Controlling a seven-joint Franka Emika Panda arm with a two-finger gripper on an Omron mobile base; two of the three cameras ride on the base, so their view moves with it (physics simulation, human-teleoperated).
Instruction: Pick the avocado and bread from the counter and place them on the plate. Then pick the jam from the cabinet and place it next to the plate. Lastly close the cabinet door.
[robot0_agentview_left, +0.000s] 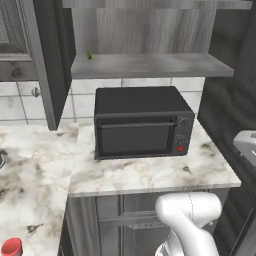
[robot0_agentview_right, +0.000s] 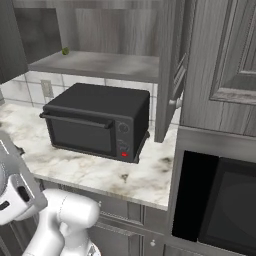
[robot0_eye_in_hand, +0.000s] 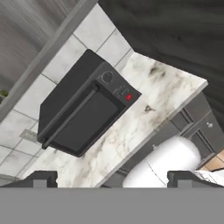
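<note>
Jam (robot0_agentview_left: 11, 247) cut off by bottom edge, left base view. Tiny green thing (robot0_agentview_left: 89, 55) on cabinet (robot0_agentview_left: 150, 65) shelf, too small to ID. Cabinet door (robot0_agentview_left: 42, 60) cropped at top.

Veined white marble desk (robot0_agentview_left: 150, 175) is carrying a black toaster oven (robot0_agentview_left: 142, 122), sitting toward the far side. A red jam (robot0_agentview_left: 11, 247) jar is standing at the near left edge. Grey cabinet shelf (robot0_agentview_left: 150, 65) above is holding a small green object (robot0_agentview_left: 89, 55), far left.
</note>
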